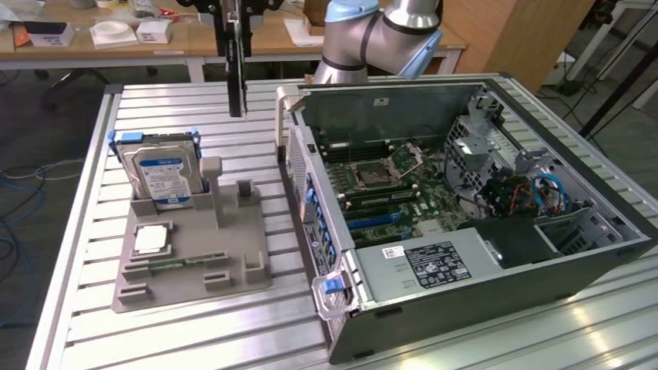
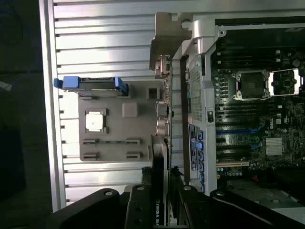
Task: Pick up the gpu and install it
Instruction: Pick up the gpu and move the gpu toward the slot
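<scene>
The gpu (image 1: 236,69) hangs edge-on and upright above the slatted table, at the exterior view's left of the open computer case (image 1: 575,254). It is a thin dark card, and my gripper (image 1: 234,6) is shut on its upper end. In the wrist view the gpu (image 2: 161,157) runs away from my gripper (image 2: 161,198), with its silver end bracket (image 2: 167,40) at the far end, by the case's corner. A black finger (image 2: 138,205) presses on each side of the card. The motherboard (image 1: 396,185) lies exposed inside the case, with blue slots (image 1: 375,220).
A grey fixture tray (image 1: 236,270) on the table carries a blue-labelled hard drive (image 1: 159,169), a processor chip (image 1: 152,239) and a narrow memory stick (image 1: 175,264). The case's hinged side frame (image 1: 308,223) stands between tray and motherboard. A power supply (image 1: 432,262) fills the case's near end.
</scene>
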`<state>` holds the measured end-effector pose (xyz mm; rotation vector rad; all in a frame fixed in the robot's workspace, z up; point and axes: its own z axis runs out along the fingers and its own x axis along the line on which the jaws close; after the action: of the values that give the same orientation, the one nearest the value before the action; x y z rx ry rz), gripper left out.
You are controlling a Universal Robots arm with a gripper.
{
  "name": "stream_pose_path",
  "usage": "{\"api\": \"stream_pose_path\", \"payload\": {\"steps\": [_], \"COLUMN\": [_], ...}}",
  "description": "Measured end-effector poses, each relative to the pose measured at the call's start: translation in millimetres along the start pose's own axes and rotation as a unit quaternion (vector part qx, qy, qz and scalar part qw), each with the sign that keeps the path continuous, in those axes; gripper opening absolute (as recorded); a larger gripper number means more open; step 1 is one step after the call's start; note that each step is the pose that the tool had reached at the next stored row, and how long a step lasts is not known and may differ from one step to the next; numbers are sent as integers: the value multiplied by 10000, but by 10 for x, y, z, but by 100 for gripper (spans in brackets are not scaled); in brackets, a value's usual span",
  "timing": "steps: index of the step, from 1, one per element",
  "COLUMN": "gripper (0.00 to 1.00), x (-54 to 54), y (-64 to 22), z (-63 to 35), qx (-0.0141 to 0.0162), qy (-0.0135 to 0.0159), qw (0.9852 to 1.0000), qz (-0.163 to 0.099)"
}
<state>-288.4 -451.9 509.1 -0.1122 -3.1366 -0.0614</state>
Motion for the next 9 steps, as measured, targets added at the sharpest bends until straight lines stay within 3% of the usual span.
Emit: {"api": "stream_pose_path", "payload": {"steps": [9], "gripper": [26], "x": [0], "y": [0], "z": [0], "qx": [0], "qy": [0], "qw": [10000], "qz": [0]}}
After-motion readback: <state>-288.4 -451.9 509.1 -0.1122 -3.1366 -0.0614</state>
